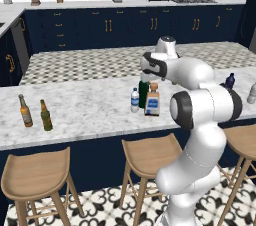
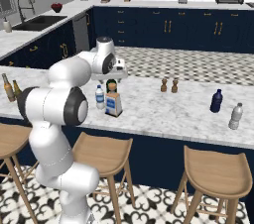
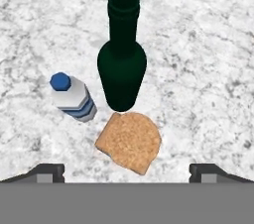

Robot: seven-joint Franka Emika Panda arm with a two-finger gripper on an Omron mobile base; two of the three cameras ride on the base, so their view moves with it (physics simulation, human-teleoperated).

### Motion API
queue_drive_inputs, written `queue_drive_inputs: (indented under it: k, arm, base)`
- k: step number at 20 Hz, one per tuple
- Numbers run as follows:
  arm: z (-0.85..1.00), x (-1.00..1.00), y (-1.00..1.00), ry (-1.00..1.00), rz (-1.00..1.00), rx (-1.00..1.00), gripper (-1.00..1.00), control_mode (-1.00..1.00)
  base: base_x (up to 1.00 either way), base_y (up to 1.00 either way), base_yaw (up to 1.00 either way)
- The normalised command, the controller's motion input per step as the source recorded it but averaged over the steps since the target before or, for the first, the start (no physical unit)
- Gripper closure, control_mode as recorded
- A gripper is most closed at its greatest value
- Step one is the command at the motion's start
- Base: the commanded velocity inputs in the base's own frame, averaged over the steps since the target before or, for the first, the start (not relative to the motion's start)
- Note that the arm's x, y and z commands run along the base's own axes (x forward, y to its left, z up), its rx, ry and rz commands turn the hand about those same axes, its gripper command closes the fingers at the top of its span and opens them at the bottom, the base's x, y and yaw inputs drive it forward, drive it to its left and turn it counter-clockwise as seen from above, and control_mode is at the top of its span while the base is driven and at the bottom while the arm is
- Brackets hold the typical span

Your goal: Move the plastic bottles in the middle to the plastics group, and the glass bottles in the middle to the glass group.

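1. The gripper (image 3: 127,171) hangs above the middle cluster on the marble counter (image 1: 90,110), looking straight down; its two dark tips sit wide apart with nothing between them, so the pincer is released
2. Landmark: the dark green wine bottle (image 3: 121,59). The small water bottle (image 3: 72,97) stands just beside it on one side, and the squat square bottle's tan stopper (image 3: 130,141) lies just beside its base, nearest the fingertips
3. From the left base view, the beer bottles (image 1: 35,112) of the glass group stand well apart from the wine bottle toward one end of the counter; the navy bottle (image 2: 216,101) and grey bottle (image 2: 236,116) stand well apart toward the other
4. Judgement: the first pick is not yet made. Centre the jaws on one neck only, descend straight, and keep the fingers clear of the neighbours, since all three stand crowded and a nudge could topple one
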Motion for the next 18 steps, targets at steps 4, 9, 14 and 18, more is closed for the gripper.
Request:
queue_drive_inputs:
  k: [4,9,14,18]
  arm:
    - [-0.32,0.09,0.00,0.00,0.01,0.00,-1.00,-1.00]
    - [-0.34,0.05,0.00,0.00,0.02,0.00,-1.00,-1.00]
    - [-0.09,0.00,0.00,0.00,0.01,0.00,-1.00,-1.00]
    - [-0.04,0.03,0.00,0.00,0.00,0.00,-1.00,-1.00]
  base:
    - [0.00,0.00,0.00]
    - [0.00,0.00,0.00]
    - [0.00,0.00,0.00]
    - [0.00,0.00,0.00]
